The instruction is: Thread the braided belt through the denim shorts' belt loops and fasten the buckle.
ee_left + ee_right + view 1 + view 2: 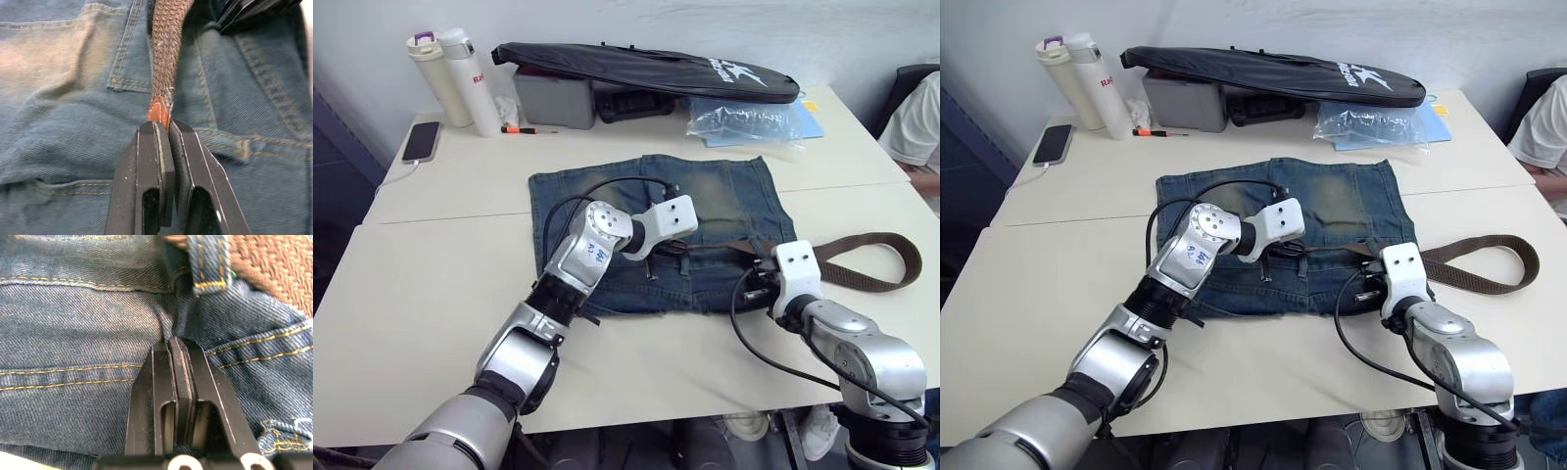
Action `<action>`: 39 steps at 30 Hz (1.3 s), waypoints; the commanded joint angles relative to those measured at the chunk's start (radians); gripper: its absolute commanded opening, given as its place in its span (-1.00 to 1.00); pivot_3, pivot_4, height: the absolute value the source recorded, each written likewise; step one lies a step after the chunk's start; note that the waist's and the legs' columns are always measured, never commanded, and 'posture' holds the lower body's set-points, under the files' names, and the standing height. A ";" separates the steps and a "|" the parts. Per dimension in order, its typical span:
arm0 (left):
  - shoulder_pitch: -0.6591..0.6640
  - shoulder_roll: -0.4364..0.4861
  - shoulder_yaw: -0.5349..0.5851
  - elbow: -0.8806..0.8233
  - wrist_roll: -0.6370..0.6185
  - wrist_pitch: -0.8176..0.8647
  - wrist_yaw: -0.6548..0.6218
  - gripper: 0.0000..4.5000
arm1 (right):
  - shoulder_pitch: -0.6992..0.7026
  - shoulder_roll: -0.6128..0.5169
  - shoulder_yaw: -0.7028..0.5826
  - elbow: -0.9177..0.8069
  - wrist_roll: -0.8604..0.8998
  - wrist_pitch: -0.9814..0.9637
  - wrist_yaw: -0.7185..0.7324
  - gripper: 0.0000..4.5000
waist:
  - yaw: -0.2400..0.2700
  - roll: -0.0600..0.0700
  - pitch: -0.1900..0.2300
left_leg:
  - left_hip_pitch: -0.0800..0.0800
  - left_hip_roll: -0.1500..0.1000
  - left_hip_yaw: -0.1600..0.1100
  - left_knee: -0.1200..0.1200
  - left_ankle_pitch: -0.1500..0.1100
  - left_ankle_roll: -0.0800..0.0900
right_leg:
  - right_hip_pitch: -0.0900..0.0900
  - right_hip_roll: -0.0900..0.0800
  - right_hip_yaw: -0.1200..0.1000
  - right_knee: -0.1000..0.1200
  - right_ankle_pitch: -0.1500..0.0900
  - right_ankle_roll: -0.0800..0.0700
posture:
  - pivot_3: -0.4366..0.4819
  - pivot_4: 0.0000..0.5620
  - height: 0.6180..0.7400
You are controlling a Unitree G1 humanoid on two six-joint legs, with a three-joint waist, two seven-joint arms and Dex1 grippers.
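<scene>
Left eye view: the shorts lie at frame centre, and the belt loops off their right edge, part-threaded.

Left wrist view: the left gripper pinches the belt's leather tip, probably to draw it along the waistband.

Right wrist view: the right gripper is pressed together on a denim fold below a belt loop, seemingly steadying the shorts.

Faded denim shorts flat on table, braided belt across waistband, looping off right side
</scene>
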 commanded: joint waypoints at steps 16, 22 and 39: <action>0.033 0.205 0.126 -0.286 -0.279 0.278 -0.115 0.98 | -0.027 -0.038 -0.089 -0.095 0.131 0.106 0.125 -1.00 | -0.005 0.001 0.001 | 0.001 0.000 0.000 -0.001 0.000 0.001 | -0.001 0.000 0.001 0.002 -0.001 -0.002 | -0.05 -0.47 1.00; 0.098 0.290 0.186 -0.341 -0.390 0.313 -0.132 0.98 | -0.086 -0.052 -0.191 -0.176 0.252 0.235 0.191 -1.00 | -0.010 0.002 0.002 | 0.002 0.001 0.000 -0.002 0.000 0.001 | -0.001 0.000 0.001 0.002 -0.001 -0.002 | -0.05 -0.47 1.00; 0.231 0.308 0.252 -0.530 -0.554 0.318 0.021 1.00 | -0.264 0.189 -0.398 -0.140 0.324 0.404 0.112 0.98 | -0.002 0.001 0.002 | 0.002 0.001 0.000 -0.001 0.000 0.000 | -0.001 0.001 0.002 0.002 -0.001 -0.002 | -0.05 -0.47 1.00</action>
